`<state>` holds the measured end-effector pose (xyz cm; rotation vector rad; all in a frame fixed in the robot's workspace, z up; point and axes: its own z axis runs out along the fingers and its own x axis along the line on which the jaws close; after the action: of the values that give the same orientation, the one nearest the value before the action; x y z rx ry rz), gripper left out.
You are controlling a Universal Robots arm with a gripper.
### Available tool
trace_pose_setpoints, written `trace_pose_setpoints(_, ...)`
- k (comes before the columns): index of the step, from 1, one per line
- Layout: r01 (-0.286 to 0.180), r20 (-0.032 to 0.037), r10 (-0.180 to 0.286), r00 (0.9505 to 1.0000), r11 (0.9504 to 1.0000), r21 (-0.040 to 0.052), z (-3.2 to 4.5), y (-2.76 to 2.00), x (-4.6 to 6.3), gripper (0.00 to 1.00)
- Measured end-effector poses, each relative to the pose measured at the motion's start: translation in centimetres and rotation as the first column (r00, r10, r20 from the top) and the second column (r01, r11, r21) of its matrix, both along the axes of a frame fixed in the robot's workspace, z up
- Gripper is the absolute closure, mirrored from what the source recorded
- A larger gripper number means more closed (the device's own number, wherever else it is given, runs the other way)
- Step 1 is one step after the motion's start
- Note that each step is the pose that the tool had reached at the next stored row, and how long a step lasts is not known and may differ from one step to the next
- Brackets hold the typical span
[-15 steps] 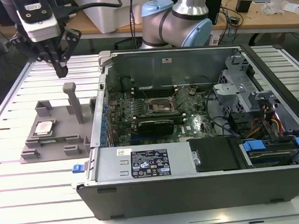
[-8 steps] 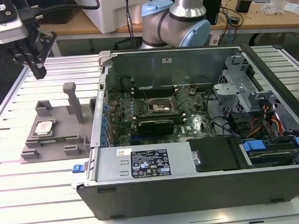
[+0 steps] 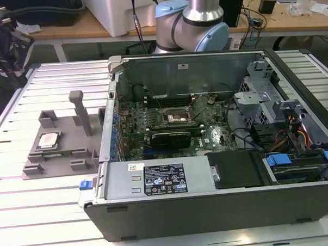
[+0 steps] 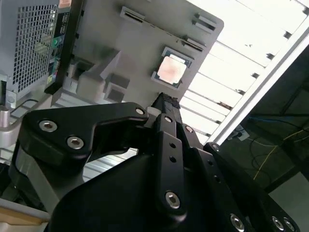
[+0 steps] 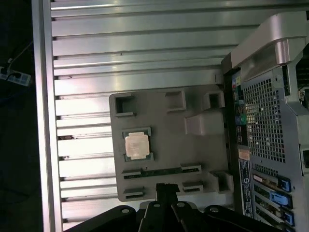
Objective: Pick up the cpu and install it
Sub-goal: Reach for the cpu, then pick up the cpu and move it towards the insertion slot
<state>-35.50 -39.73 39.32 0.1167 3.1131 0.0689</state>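
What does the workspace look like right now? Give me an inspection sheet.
Surface: slatted metal table, bearing the tray and case.
Job's things: cpu sits in the grey tray; open computer case shows the motherboard socket.
Clutter: nothing seen.
Grippers: end effector shut, empty, near the tray, apart from the cpu.
Cables: coloured wires inside the case.
Surroundings: workbench behind the table.

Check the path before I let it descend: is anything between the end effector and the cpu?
Nothing visible. The cpu lies uncovered in a recess of the grey tray; in both wrist views open space separates it from the end effector.
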Motion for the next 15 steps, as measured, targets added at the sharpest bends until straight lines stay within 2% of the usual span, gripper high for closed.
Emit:
trace_pose_setpoints(7,0.0,-0.0001,0.0,1.0,1.0,0.0,0.0,0.01,-2.3,0.89)
trace_pose_setpoints(15,0.0,0.0,0.0,1.0,1.0,0.0,0.0,0.02,-2.4,0.89)
